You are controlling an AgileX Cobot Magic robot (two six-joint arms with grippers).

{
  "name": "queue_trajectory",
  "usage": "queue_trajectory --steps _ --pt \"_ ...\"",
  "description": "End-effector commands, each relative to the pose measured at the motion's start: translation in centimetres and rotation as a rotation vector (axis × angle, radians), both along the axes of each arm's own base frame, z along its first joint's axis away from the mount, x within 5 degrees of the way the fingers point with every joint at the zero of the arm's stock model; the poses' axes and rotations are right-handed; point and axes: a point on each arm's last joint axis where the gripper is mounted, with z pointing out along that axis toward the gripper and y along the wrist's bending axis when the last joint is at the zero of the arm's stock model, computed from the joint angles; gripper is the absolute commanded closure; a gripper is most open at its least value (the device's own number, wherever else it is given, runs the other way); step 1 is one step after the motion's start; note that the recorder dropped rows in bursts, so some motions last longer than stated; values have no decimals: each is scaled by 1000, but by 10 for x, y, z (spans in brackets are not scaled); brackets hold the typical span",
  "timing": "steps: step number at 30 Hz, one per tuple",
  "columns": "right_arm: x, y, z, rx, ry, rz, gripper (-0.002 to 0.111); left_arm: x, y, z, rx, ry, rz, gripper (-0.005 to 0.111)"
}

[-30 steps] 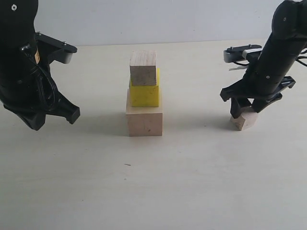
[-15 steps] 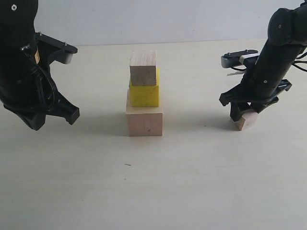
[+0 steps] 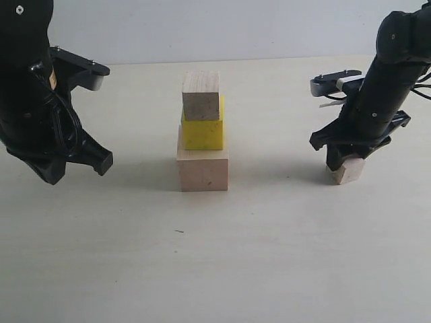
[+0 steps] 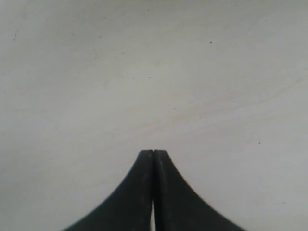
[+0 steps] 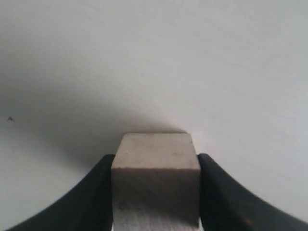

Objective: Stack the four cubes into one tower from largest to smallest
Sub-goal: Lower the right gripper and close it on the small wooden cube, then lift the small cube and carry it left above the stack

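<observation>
A pale, bare tabletop (image 3: 269,256) fills the scene, with a plain light wall behind it. Two black robot arms stand over it, one at each side.

The left arm (image 3: 40,114) is the bulkiest shape in the exterior view and hangs above the tabletop, well apart from the cubes. Its tool (image 4: 153,153) is clenched on nothing: the left wrist view shows the two black fingers pressed flat together over bare surface.

The right arm (image 3: 384,87) leans down to the right of the stack, and its tool (image 3: 345,156) points at the tabletop.

In the middle stands a partial tower of three cubes. At the base is the large pale wood cube (image 3: 202,171), resting on the tabletop. On it sits the yellow cube (image 3: 203,134), narrower than the base. On the yellow cube sits a small pale wood cube (image 3: 201,101), its front face in grey shadow (it is set slightly toward the left edge of the yellow one).

The fourth cube (image 3: 346,171), pale wood and the smallest-looking of the four, is off to the right, well apart from the tower and low at the tabletop. The right tool is grasping it: in the right wrist view the cube fills the gap, with a black finger (image 5: 98,192) touching each side. Whether it is touching the tabletop cannot be told.
</observation>
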Motion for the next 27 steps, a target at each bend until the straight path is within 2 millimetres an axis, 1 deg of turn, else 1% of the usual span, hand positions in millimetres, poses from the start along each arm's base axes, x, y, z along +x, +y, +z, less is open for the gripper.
queue_trajectory --steps 1,3,4,5,6,7,8,9,10,11,12,13,14,15,16,17,18,19,20,21,24,27 --pt "0 -6 42 8 -127 14 108 -1 1 1 -6 1 -4 107" --pt "-1 -16 66 11 -215 16 108 -1 1 2 -7 0 -6 107" --pt "-3 -29 96 25 -329 -10 108 -2 1 4 -13 -5 -5 107" --pt "-5 -34 108 37 -380 -2 108 -3 1 5 -16 -10 -5 107" --pt "-7 -40 125 63 -455 7 108 -3 2 7 -20 -15 -8 107" --pt "-8 -43 135 104 -508 21 108 -4 2 10 -24 -22 -13 107" --pt "-12 -47 156 192 -623 90 108 -7 4 16 -37 -38 -15 107" --pt "-13 -49 162 228 -660 128 108 -8 5 20 -43 -48 -18 107" --pt "-14 -52 170 333 -724 208 108 -11 7 27 -60 -68 -21 107" --pt "-13 -53 169 371 -737 234 108 -13 7 31 -68 -77 -22 107" --pt "-10 -56 166 451 -769 289 108 -18 9 40 -97 -94 -34 107" --pt "-9 -57 163 479 -782 335 108 -20 9 43 -111 -99 -45 107" --pt "-4 -57 157 571 -818 405 108 -27 10 53 -157 -107 -76 107" --pt "-2 -55 154 632 -834 438 108 -30 10 57 -180 -112 -83 107" --pt "1 -49 149 767 -876 506 108 -37 11 66 -225 -122 -91 107" --pt "3 -46 146 849 -917 545 108 -40 12 70 -243 -129 -92 107" --pt "12 -44 137 866 -983 555 108 -43 13 76 -266 -154 -93 107" --pt "15 -40 132 876 -990 562 108 -45 15 80 -276 -171 -94 107" --pt "17 -31 123 863 -996 626 108 -47 16 84 -291 -192 -96 107" --pt "19 -27 116 863 -990 653 108 -48 16 86 -299 -200 -96 107" --pt "26 -5 96 917 -976 665 108 -51 17 92 -329 -229 -97 107" --pt "23 13 94 943 -952 701 108 -52 16 94 -355 -231 -93 107"
